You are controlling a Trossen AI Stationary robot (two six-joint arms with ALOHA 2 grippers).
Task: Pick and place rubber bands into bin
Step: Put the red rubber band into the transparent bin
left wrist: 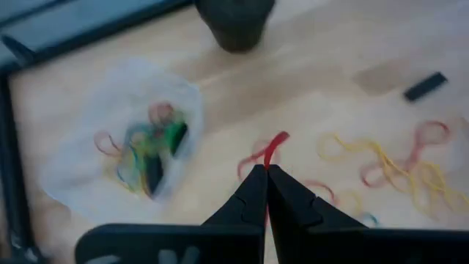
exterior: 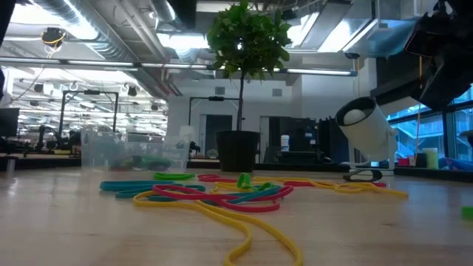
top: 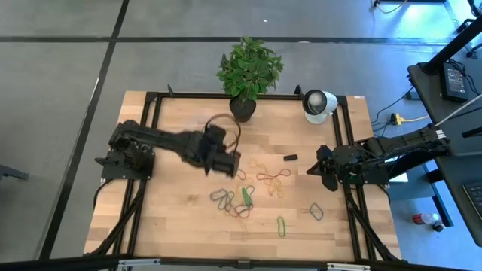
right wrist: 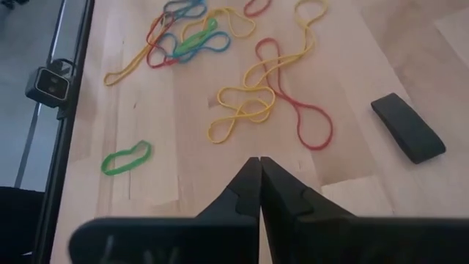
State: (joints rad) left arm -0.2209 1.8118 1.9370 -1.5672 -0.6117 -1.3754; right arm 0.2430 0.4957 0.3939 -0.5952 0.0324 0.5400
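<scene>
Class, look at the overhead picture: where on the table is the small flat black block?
In the high view the small flat black block lies on the wooden table, right of centre, between the tangle of red and yellow rubber bands and the right gripper.

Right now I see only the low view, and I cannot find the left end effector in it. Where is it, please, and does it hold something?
Observer: The left wrist view shows the left end effector shut on a red rubber band.
Operator: Is it above the bin?
Observer: Not yet. The bin lies ahead of it and to one side, with bare wood between.
Operator: And the other arm?
Observer: The right end effector is shut and empty. In the high view it waits near the table's right edge.
</scene>
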